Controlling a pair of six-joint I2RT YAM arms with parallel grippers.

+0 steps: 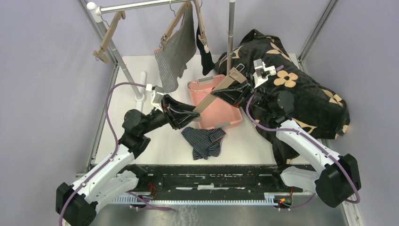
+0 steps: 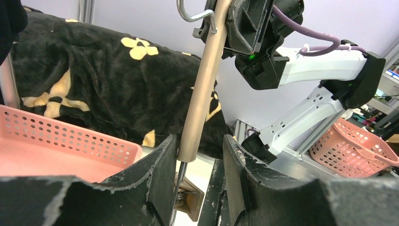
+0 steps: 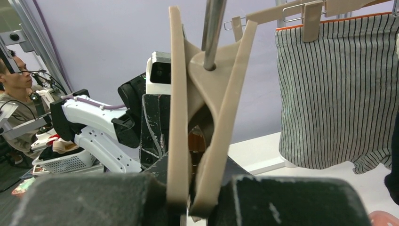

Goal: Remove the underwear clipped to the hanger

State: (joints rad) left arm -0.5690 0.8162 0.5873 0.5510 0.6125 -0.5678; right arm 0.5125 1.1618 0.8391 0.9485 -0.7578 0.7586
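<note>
A tan clip hanger [image 1: 219,92] is held slanting over the pink basket [image 1: 221,126]. My right gripper [image 1: 237,87] is shut on one of its clips [image 3: 207,117], squeezing the two paddles together. My left gripper [image 1: 188,114] is open around the hanger's lower end; the bar [image 2: 202,94] rests against one finger with a gap to the other. The navy striped boxer shorts [image 1: 203,141] lie loose on the table. The grey striped shorts [image 1: 175,52] and a black sock [image 1: 204,49] hang clipped from hangers on the rail [image 1: 141,5]; the grey ones also show in the right wrist view [image 3: 334,94].
A big black blanket with tan flowers [image 1: 306,99] is heaped at the right, behind the right arm. An upright pole [image 1: 230,33] stands behind the basket. An empty hanger [image 1: 109,37] hangs at the rail's left. A second pink basket [image 2: 362,146] sits off the table.
</note>
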